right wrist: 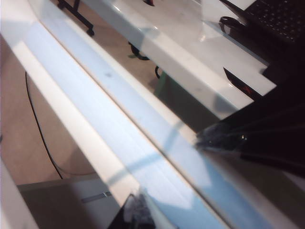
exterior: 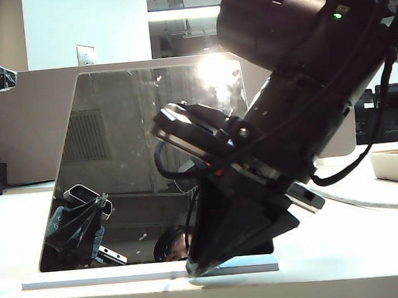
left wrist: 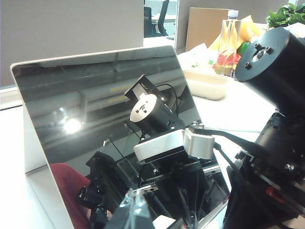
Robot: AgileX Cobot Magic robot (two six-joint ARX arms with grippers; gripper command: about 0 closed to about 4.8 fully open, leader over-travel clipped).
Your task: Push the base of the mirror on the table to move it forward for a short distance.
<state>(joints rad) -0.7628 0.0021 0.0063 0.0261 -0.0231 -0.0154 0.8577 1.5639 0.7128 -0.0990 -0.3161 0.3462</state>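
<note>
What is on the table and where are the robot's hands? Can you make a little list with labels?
mirror: dark glass, tilted back, reflecting the arm
base of the mirror: thin white slab near the front edge of the table
right end effector: tip down at the base, right of middle; open or shut unclear
left end effector: a blurry clear part at the edge of the left wrist view; shut
tray: pale, far right of the table

mirror [exterior: 150, 146]: 1 | base [exterior: 92, 277]: 1 | table [exterior: 374, 273]: 1 | right hand [exterior: 198, 268]: 1 | tray [exterior: 397, 164]: 1
</note>
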